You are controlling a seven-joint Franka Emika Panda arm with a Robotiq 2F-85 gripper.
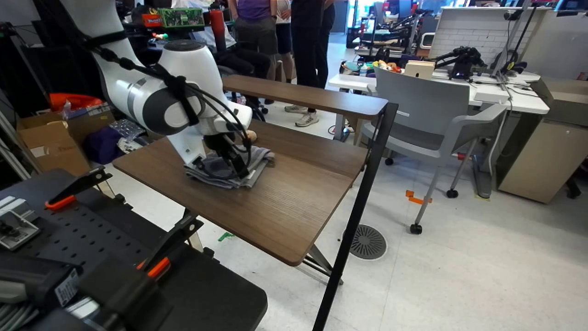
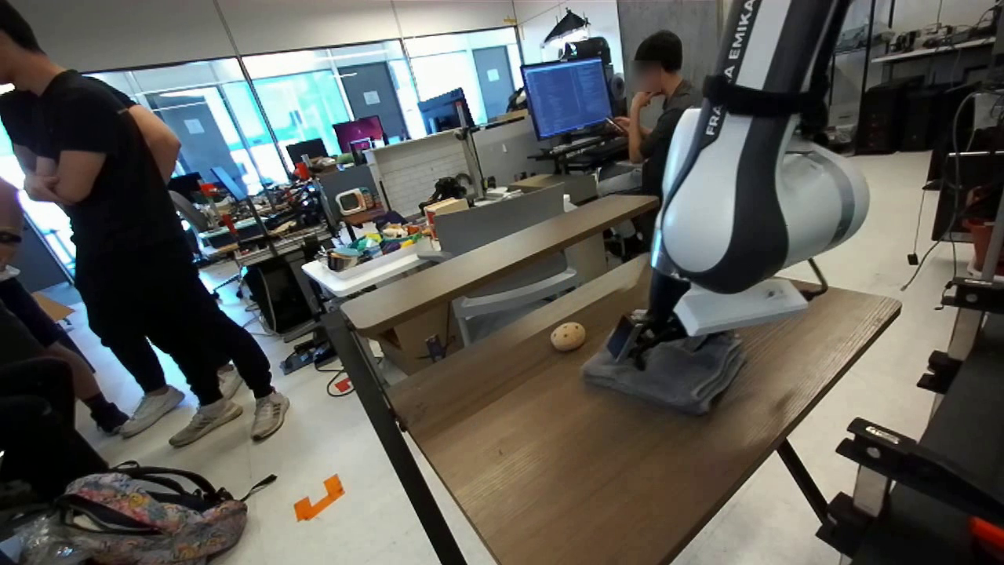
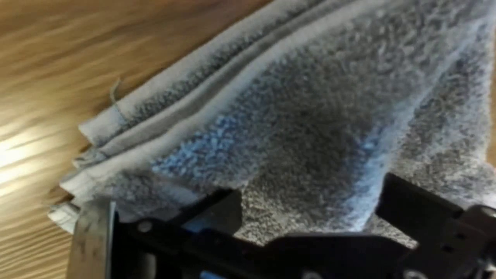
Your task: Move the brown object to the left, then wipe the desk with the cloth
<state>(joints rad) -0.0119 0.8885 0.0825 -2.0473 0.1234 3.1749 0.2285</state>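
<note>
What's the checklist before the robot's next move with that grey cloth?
1. Is the gripper open? Ok: its fingers stand apart.
2. Is it over the cloth? Ok: the wrist view shows cloth between the fingers.
3. Do the fingers touch it? Cannot tell: no view shows contact clearly.
4. Is the cloth gripped for wiping? Not ok: the fingers aren't closed.
5. Is the ball apart from it? Ok: in an exterior view, the desk shows between them.
6. Are the people back? Ok: nobody in view reaches over the desk.
</note>
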